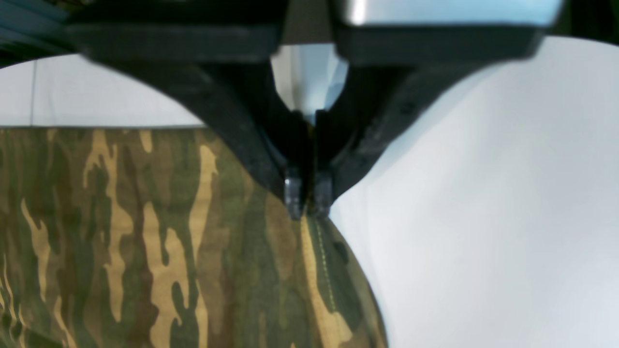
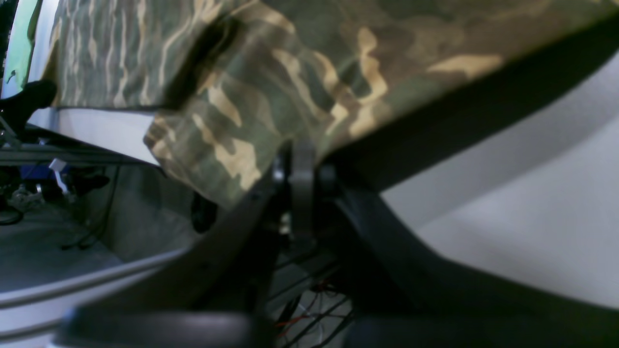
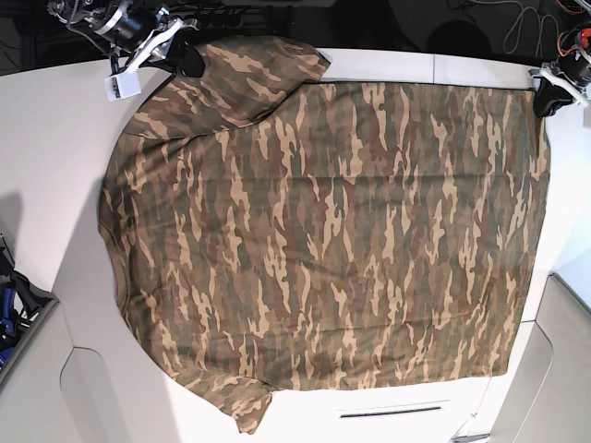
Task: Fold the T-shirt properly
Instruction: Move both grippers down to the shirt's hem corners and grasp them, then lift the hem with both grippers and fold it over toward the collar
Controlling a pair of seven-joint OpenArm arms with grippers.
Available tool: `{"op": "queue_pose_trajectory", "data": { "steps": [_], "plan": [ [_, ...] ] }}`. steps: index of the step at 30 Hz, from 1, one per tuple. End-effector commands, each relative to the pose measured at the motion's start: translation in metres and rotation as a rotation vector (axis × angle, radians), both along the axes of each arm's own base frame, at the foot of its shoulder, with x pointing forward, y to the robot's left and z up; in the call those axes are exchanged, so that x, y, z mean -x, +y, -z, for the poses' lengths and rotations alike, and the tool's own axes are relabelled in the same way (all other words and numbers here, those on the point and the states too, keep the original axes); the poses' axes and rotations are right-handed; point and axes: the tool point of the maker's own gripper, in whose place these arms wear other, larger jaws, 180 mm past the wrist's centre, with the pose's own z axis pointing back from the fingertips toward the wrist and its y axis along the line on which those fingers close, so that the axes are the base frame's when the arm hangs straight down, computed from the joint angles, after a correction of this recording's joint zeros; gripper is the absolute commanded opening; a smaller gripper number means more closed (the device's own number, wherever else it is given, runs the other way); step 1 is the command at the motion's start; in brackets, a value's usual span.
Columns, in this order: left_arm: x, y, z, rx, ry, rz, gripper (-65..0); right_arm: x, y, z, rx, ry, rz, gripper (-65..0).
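Base view: T-shirt (image 3: 323,240) flat on table (image 3: 55,148). Left gripper (image 1: 307,205) jaws pinch hem; right gripper (image 2: 295,159) jaws grip sleeve. You risk slippage w/ uneven pull.

The T-shirt (image 3: 323,231) is camouflage all over: streaks of tan, brown and olive green, the streaks running across the shirt in the base view. In the left wrist view a line of pale stitching runs along its hem. The counter (image 3: 55,138) under it is plain white to pale grey. The left gripper (image 1: 307,205) is black, with a silver-grey metal body behind its jaws. The right gripper (image 2: 302,164) is black too, and its arm shows white parts in the base view.
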Motion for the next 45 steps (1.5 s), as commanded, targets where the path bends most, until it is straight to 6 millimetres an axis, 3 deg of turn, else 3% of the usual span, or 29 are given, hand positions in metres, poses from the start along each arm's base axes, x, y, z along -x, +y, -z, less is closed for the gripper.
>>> {"op": "queue_pose_trajectory", "data": {
  "steps": [1, 7, 12, 20, 29, 39, 45],
  "plan": [
    [-0.006, 0.005, -0.01, -0.016, -0.026, 0.013, -65.0, -0.003, 0.004, -0.009, -0.029, -0.036, -0.011, -65.0],
    [-0.021, 0.016, -0.035, -0.009, -0.122, -0.033, -65.0, -0.006, 0.012, -0.026, -0.121, -0.05, -0.015, -65.0],
    [-0.031, 0.029, -0.067, -0.017, -0.218, -0.07, -65.0, -0.02, 0.003, -0.049, -0.177, -0.111, 0.025, -65.0],
    [-0.049, 0.019, -0.087, -0.029, -0.283, -0.03, -65.0, -0.075, -0.014, -0.082, -0.134, -0.289, 0.041, -65.0],
    [-0.103, 0.021, -0.117, -0.083, -0.412, -0.012, -65.0, -0.138, -0.023, -0.106, -0.025, -0.45, 0.016, -65.0],
    [-0.159, 0.008, -0.106, -0.123, -0.441, 0.043, -65.0, -0.203, -0.037, -0.119, 0.023, -0.531, 0.04, -65.0],
    [-0.188, -0.008, -0.103, -0.169, -0.43, 0.113, -65.0, -0.236, -0.045, -0.115, 0.011, -0.523, 0.068, -65.0]
  ]
}}
